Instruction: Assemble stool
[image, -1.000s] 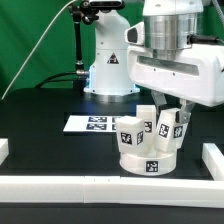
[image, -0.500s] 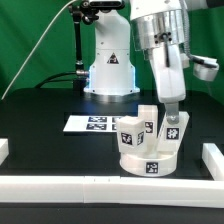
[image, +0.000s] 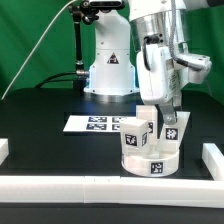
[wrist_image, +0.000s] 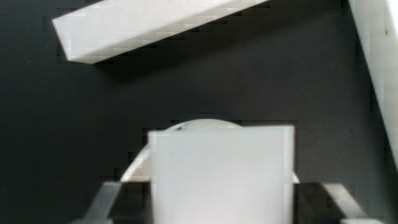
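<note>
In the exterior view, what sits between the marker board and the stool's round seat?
Nothing: bare black table separates the marker board from the seat in the exterior view. The wrist view does not show that stretch.

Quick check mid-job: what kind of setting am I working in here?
Most likely a robotics lab test bench: a black table fenced by white border bars, a green backdrop curtain, and the marker board beside the tagged stool.

Black table (image: 40, 140), green backdrop (image: 35, 40), white border bars (image: 60, 183)
</note>
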